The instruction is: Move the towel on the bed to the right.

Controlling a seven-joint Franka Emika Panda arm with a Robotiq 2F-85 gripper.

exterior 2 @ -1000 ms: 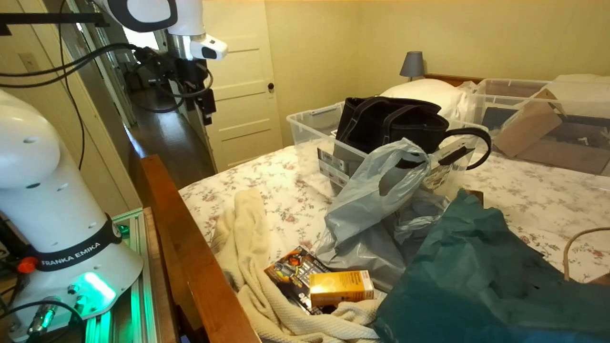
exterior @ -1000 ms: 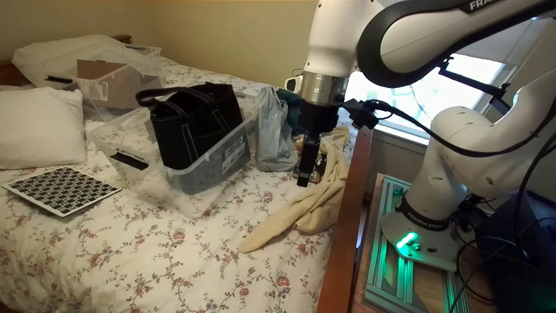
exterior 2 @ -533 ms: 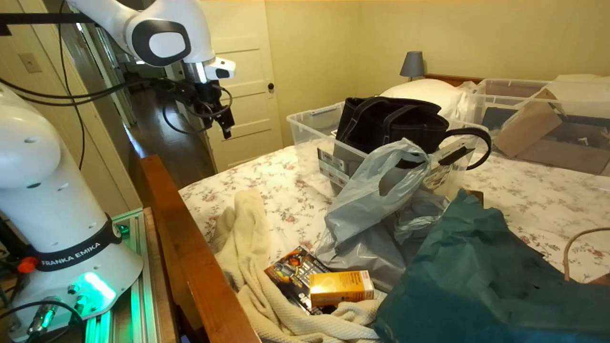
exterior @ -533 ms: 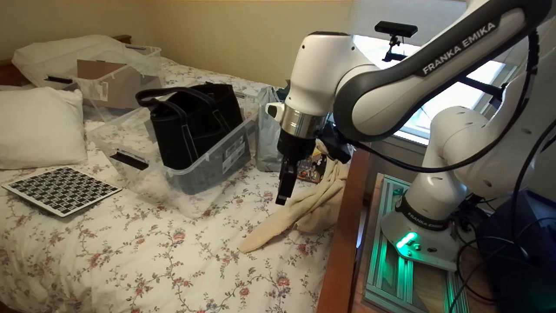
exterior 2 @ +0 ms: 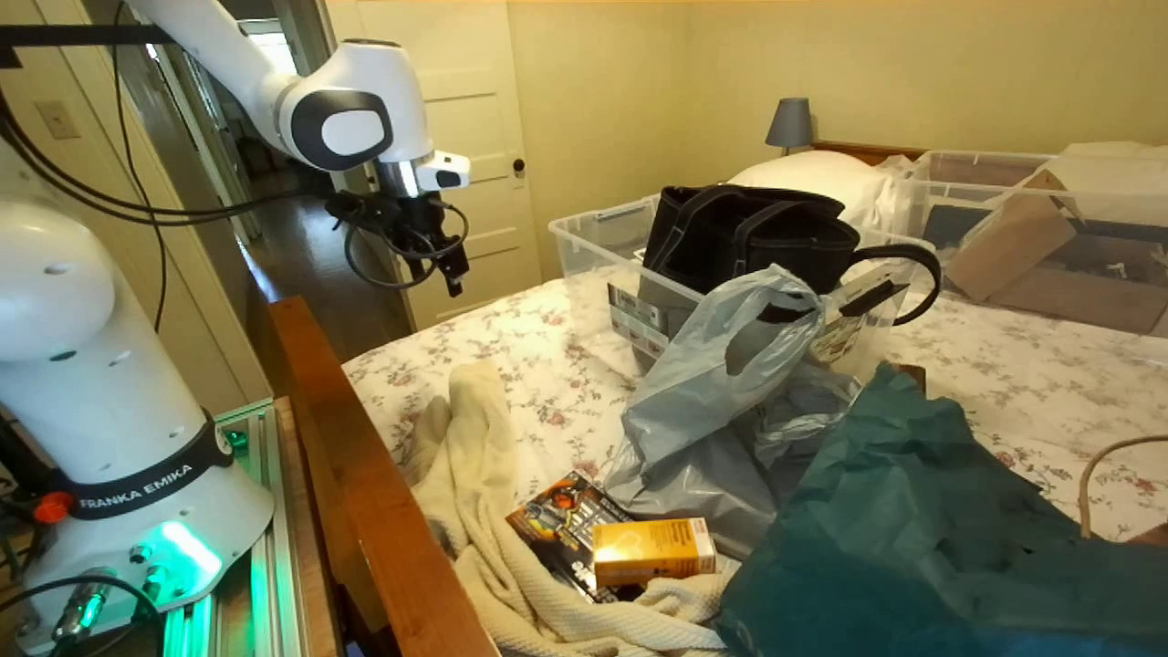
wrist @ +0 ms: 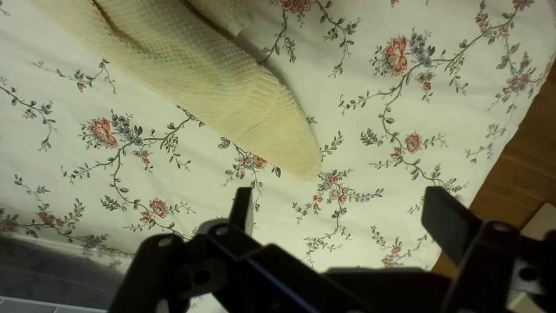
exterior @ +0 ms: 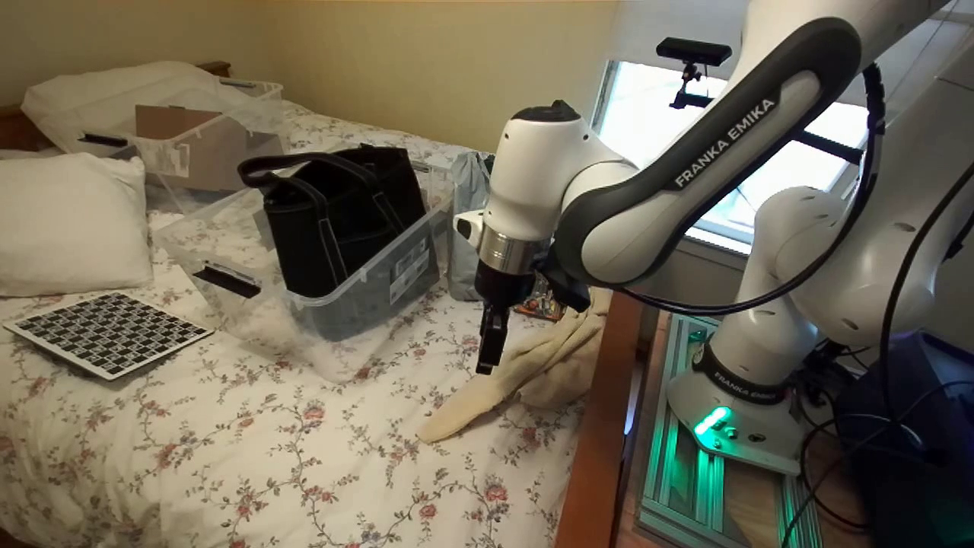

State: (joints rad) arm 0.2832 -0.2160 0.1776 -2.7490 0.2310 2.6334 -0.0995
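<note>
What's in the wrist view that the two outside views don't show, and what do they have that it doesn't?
Only the wrist view plainly shows the gap between the open jaws of the tool. Only the exterior views show the black bag, the gray plastic bag and the robot's base. All of them show the towel, the flowery bedspread and the tool itself.

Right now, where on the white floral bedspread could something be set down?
Bare bedspread lies between the black-and-white checkered board, clear plastic bin and cream knit towel. Crowded: around the gray plastic bag and rectangular yellow box.
</note>
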